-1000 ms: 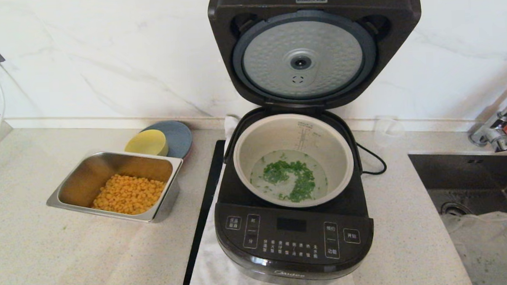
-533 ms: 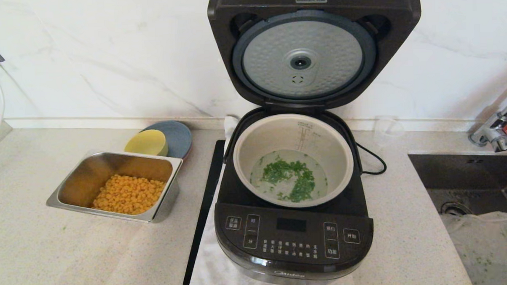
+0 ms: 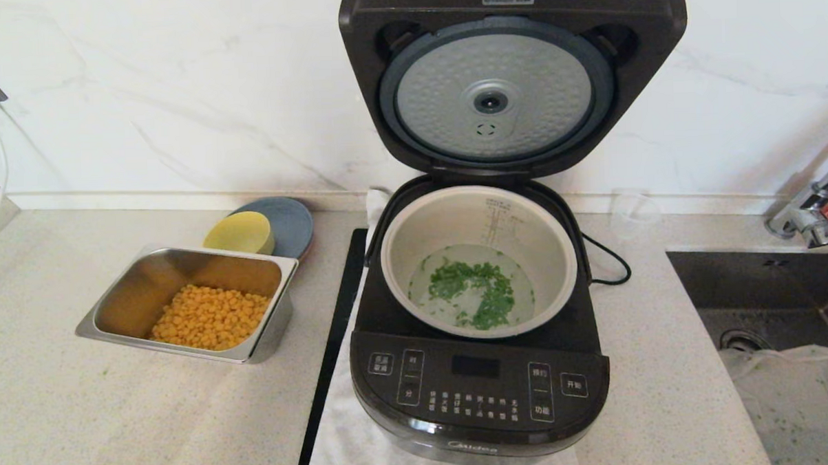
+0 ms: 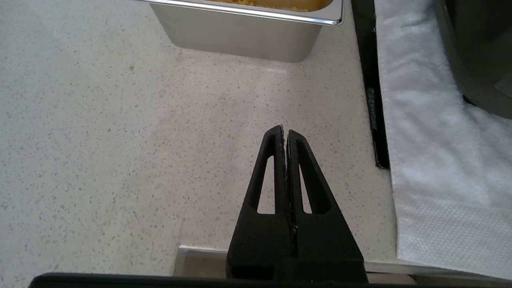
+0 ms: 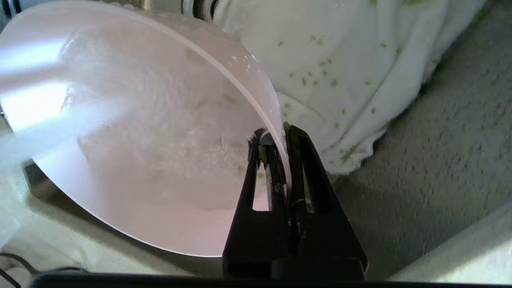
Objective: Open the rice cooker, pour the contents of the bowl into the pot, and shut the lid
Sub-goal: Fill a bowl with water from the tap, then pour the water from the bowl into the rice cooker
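Note:
The black rice cooker point(image 3: 480, 388) stands open, its lid point(image 3: 495, 95) upright with the silver disc facing me. Chopped green herbs point(image 3: 472, 292) float in water inside the grey-beige pot point(image 3: 414, 236). In the right wrist view my right gripper point(image 5: 280, 132) is shut on the rim of the pale pink bowl point(image 5: 132, 132), held tilted over the sink; only a few green flecks cling inside it. My left gripper point(image 4: 285, 134) is shut and empty, low over the counter near the front edge, left of the cooker. Neither gripper shows in the head view.
A steel tray point(image 3: 107, 308) of corn kernels sits left of the cooker, with a yellow bowl point(image 3: 240, 233) on a blue plate point(image 3: 291, 219) behind it. A white towel point(image 4: 424, 132) lies under the cooker. The sink point(image 3: 760, 282) with a herb-flecked white cloth point(image 5: 340, 60) and tap point(image 3: 809, 212) is at the right.
The white cloth in the sink lies where it was. The herbs in the pot have drifted a little. The cooker has not moved.

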Controlling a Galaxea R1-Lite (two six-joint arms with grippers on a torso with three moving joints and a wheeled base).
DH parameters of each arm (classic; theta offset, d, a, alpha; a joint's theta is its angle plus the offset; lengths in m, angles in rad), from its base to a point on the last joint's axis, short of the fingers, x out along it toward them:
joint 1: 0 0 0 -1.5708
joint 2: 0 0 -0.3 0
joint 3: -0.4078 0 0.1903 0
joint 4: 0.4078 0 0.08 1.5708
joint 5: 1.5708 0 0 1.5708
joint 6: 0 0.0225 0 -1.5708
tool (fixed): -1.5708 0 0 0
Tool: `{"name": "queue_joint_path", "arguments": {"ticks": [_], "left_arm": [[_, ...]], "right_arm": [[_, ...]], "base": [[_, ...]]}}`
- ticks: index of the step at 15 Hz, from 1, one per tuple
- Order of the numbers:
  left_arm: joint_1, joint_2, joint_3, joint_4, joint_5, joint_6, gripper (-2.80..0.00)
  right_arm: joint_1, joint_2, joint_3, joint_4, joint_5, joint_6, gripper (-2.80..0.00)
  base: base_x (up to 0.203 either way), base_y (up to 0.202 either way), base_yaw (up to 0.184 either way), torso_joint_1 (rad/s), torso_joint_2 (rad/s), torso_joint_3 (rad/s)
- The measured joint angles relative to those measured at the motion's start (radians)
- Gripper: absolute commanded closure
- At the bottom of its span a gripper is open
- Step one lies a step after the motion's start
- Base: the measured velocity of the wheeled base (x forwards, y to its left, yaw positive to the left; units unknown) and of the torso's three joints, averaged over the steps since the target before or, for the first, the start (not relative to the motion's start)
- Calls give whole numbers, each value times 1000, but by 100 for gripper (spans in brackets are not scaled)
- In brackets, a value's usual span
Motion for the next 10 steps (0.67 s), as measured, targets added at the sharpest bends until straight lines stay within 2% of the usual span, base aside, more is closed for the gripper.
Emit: {"name": "queue_joint_path", "arguments": {"ticks": [5, 7, 10], "left_arm": [[0, 0, 0, 0, 0, 0, 0], [0, 0, 0, 0, 0, 0, 0], [0, 0, 0, 0, 0, 0, 0]], "right_arm": [[77, -201, 123, 11, -25, -39, 0], [144, -307, 183, 41, -39, -59, 0], [295, -466, 254, 140, -48, -90, 0]], "base": [[0, 0, 0, 0, 0, 0], [0, 0, 0, 0, 0, 0], [0, 0, 0, 0, 0, 0]]}}
